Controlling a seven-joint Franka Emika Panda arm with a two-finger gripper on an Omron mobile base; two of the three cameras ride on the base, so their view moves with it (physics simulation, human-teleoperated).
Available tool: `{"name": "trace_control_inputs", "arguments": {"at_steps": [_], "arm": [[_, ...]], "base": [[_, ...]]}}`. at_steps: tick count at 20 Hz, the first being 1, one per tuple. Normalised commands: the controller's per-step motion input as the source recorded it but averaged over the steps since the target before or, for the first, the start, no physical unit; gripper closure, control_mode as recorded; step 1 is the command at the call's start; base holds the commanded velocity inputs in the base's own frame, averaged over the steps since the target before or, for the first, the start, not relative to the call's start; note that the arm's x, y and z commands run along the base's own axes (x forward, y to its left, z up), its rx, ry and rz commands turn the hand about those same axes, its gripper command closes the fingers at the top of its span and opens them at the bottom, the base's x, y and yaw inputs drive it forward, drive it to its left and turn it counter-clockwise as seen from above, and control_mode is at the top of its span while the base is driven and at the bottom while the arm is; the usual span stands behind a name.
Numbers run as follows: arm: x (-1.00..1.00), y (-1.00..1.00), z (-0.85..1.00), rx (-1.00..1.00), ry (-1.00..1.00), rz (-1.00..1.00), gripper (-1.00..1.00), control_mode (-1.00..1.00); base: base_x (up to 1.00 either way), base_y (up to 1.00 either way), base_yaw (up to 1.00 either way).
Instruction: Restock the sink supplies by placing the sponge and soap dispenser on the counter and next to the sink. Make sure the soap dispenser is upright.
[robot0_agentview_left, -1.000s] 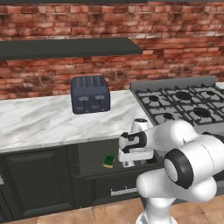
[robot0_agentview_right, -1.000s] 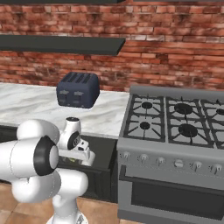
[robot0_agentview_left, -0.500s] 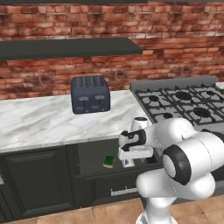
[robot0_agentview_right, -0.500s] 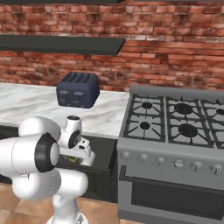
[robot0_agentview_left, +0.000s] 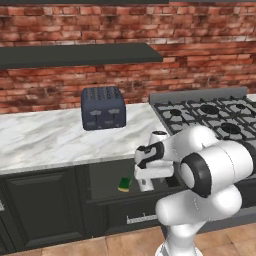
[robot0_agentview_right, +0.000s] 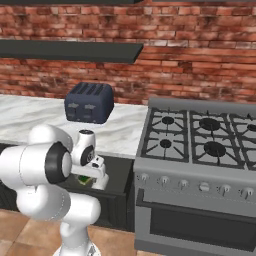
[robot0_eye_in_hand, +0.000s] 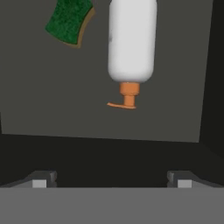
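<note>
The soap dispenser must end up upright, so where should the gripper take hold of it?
Probably the white body of the soap dispenser, jaws closing across its width from above. It lies flat in the drawer, orange pump toward the open gripper; the thin pump offers little to hold.

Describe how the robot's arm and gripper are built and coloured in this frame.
The arm is made of glossy white rounded shells joined by dark grey ring-shaped joints. Its wrist carries a white block-shaped hand with black panels. The gripper ends in two small dark finger tips with pale grey pads. No cables show.
</note>
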Motion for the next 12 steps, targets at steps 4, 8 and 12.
{"name": "trace_control_inputs", "arguments": {"at_steps": [4,8,12], "arm": [[0.0,-0.07,-0.25,0.0,0.0,0.0,-1.0,-1.0],[0.04,-0.14,-0.27,0.0,0.0,0.0,-1.0,-1.0],[0.29,-0.15,-0.15,0.0,0.0,0.0,-1.0,-1.0]], "base": [[0.0,0.0,0.0],[0.0,0.0,0.0],[0.0,0.0,0.0]]}}
